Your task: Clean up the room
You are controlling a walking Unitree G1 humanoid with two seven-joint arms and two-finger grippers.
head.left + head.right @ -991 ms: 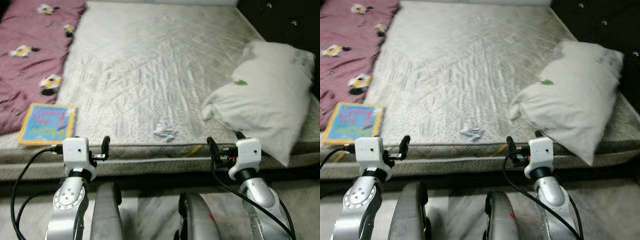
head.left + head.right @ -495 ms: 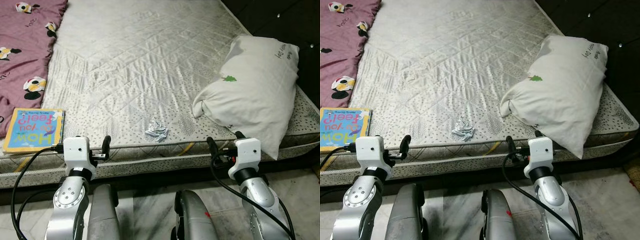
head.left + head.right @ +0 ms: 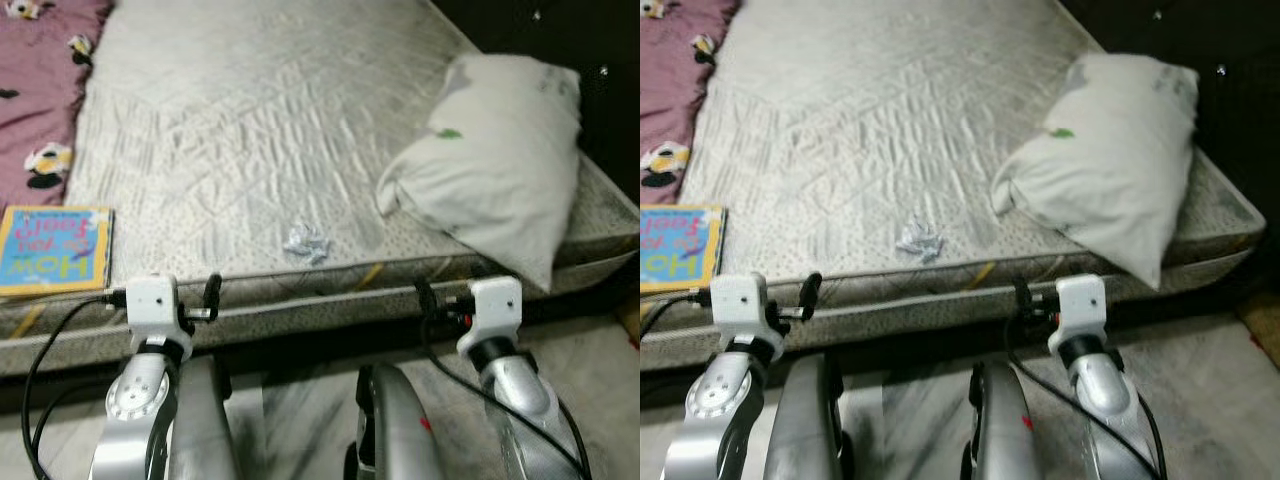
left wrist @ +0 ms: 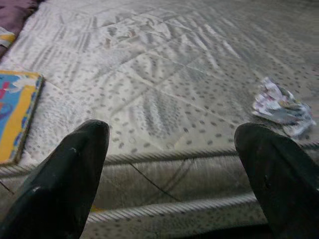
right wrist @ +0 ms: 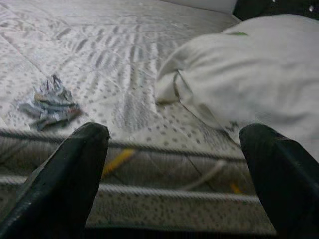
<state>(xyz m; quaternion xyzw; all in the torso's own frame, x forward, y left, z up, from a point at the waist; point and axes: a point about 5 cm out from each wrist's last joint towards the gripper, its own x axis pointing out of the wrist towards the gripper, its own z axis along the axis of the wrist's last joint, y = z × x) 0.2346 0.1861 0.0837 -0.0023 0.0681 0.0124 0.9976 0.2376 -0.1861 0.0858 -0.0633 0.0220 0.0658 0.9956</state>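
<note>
A crumpled wrapper [image 3: 305, 242] lies on the grey quilted mattress [image 3: 250, 110] near its front edge. At the front left corner rests a blue and yellow picture book [image 3: 52, 250]. A white pillow [image 3: 495, 165] lies at the right side. Both grippers hover just short of the mattress edge. My left gripper [image 4: 172, 130] is open, between the book [image 4: 15, 112] and the wrapper [image 4: 281, 107]. My right gripper [image 5: 175, 132] is open too, with the wrapper [image 5: 50, 104] to one side and the pillow [image 5: 249, 84] to the other.
A maroon cartoon-print blanket [image 3: 35, 70] covers the far left of the bed. Pale marble floor [image 3: 300, 400] runs between me and the bed base. Dark furniture [image 3: 560, 40] stands behind the pillow at the right.
The whole picture has shifted, so the camera moved: the bed's right corner and more floor now show. Both arms are a little lower, grippers still open. The picture is blurrier now.
</note>
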